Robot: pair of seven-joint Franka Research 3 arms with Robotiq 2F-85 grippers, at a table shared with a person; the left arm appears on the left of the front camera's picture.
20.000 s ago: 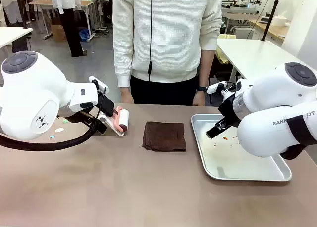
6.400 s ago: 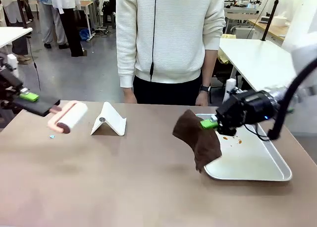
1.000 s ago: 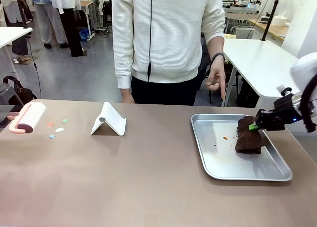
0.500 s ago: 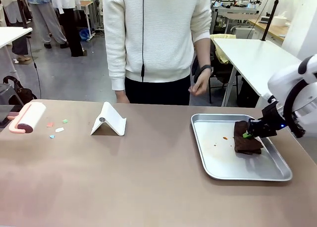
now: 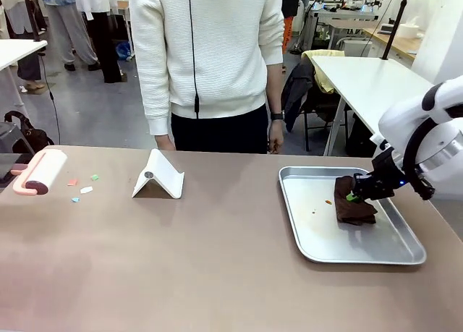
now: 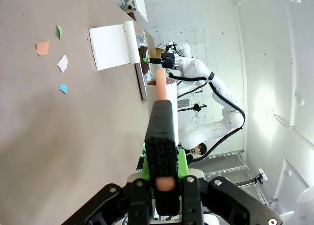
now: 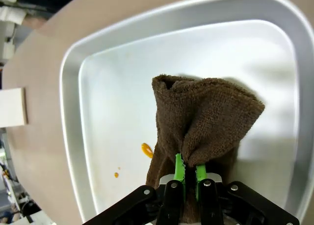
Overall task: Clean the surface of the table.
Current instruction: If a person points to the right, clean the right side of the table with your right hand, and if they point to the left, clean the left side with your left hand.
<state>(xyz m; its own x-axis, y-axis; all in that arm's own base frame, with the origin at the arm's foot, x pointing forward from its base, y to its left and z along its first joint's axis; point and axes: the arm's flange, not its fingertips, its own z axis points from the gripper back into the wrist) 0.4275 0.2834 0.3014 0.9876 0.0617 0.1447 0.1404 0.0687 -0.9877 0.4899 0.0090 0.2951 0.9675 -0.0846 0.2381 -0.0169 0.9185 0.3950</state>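
— Looking at the right gripper [image 7: 187, 173], are its jaws together or apart?

— Together, pinched on a fold of the brown cloth [image 7: 206, 117]. The cloth bunches out from between the green pads, and its far end rests on the floor of the silver tray [image 7: 73, 87].

— Anything else close to those fingers?

— An orange crumb [image 7: 146, 150] lies just beside the cloth, off to one side of the fingers, with a smaller speck near it. Both are on the tray floor.

— And the left gripper [image 6: 162, 159]?

— Clamped on the pink handle of a lint roller [image 6: 169, 95]. The white roll sticks out past the fingertips.

— Where is the table [image 5: 217, 274] in all this?

— Its brownish top spreads under both grippers and between them. The tray sits on it right below the right gripper. I cannot tell whether the roll touches the top.

— Is anything lying on the top by the left gripper?

— A few coloured paper scraps [image 5: 81, 187], orange, green, white and blue, lie just beyond the roll. Past them, farther from that gripper, stands a white folded stand [image 5: 159, 181], well apart from the tray.

— And the person [image 5: 210, 57]?

— Standing at the far edge, across from both grippers. The arms hang down, with the hands near the table's edge and touching nothing that I can see.
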